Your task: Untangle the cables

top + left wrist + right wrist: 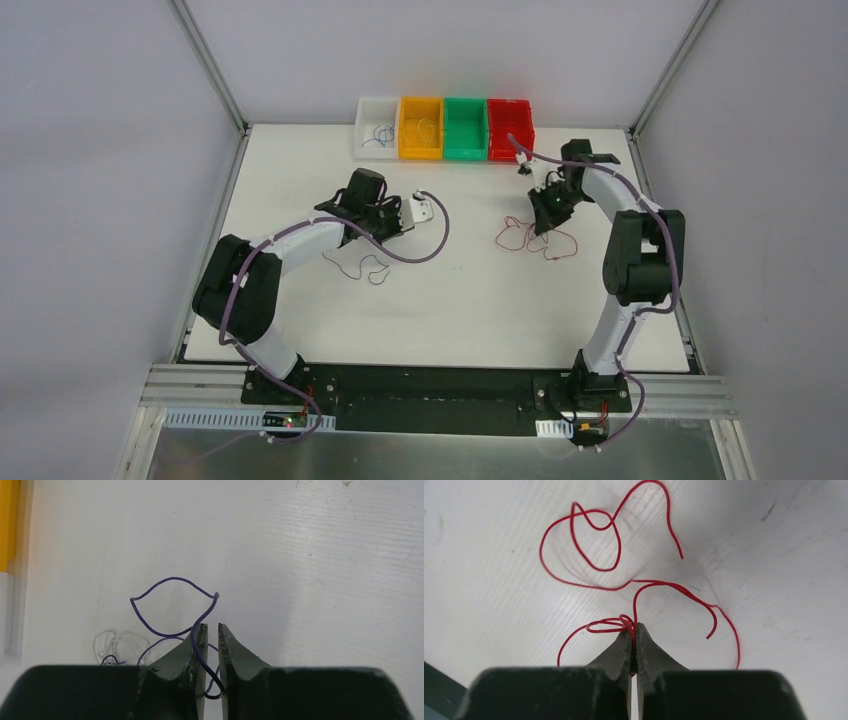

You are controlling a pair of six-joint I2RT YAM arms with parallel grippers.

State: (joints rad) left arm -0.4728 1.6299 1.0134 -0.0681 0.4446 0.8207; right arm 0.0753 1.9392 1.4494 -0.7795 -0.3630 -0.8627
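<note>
Right gripper [634, 628], clamped on red cables [623, 623] at their knot, risks tightening it when pulled; left gripper [212, 630] hold undetermined.

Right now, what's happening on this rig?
Two arms are sorting out thin wires on the white table. The right end effector is shut on a bunched spot of the red wire, whose other loops lie on the table. The left end effector is nearly closed, with the blue-purple wire running through its narrow gap; whether it pinches can't be told. A white wire lies beside.
</note>
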